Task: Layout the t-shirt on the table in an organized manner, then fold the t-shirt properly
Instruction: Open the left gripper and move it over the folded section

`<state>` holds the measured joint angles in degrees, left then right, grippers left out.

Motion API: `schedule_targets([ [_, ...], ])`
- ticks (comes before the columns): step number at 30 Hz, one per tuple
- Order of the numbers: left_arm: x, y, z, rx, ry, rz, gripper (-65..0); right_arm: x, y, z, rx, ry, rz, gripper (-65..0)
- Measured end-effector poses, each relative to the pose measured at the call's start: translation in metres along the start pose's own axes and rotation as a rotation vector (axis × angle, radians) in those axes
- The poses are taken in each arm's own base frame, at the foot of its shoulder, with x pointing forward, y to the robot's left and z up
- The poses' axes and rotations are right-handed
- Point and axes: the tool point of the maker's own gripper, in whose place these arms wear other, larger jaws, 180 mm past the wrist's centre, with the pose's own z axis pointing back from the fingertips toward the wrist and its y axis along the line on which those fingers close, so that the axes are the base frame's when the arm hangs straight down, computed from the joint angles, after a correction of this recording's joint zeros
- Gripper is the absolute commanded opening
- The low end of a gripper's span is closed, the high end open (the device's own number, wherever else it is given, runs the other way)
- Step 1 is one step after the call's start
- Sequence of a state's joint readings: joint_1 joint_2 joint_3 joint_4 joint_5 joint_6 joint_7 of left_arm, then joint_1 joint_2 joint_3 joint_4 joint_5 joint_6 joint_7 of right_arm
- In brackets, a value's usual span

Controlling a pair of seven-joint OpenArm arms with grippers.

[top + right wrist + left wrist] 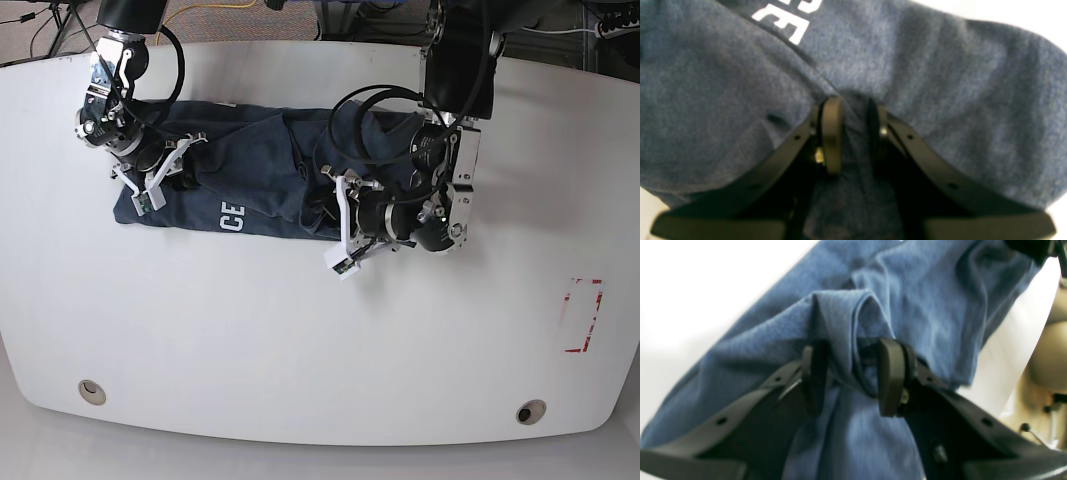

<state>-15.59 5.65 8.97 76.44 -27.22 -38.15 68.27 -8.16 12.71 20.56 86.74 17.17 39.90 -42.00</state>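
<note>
Both sets of jaws pinch cloth. At the left of the base view, the right gripper (172,172) squeezes a fold of the t-shirt (250,170) near its left end. White letters (231,216) show on the shirt's front edge. Toward the middle, the left gripper (335,215) holds a bunched fold near the shirt's middle. The dark blue shirt lies rumpled on the white table (300,340), in the upper half. A red mark (583,315) sits far right.
</note>
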Motion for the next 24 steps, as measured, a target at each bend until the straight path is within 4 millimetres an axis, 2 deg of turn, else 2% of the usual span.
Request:
schedule_targets([
  [6, 0.026, -0.019, -0.020, -0.051, -0.028, -0.087, -51.9, 0.000, 0.000, 0.000, 0.000, 0.001, 0.000, -52.5],
  [11, 0.051, -0.042, -0.028, -0.099, -0.058, -0.137, -48.1, 0.000, 0.001, 0.000, 0.001, -0.001, 0.000, -52.5],
  [16, 0.069, -0.039, -0.016, -0.072, -0.105, -0.169, -40.7, 0.000, 0.001, 0.000, 0.002, -0.001, -0.002, -52.5],
  [20, 0.074, -0.037, -0.001, -0.033, -0.120, -0.211, -40.3, 0.000, 0.001, -0.001, 0.002, -0.001, -0.002, -52.5],
  [24, 0.071, -0.042, 0.012, -0.009, -0.107, -0.258, -40.3, 0.000, 0.001, -0.001, 0.003, -0.002, -0.002, -52.5],
])
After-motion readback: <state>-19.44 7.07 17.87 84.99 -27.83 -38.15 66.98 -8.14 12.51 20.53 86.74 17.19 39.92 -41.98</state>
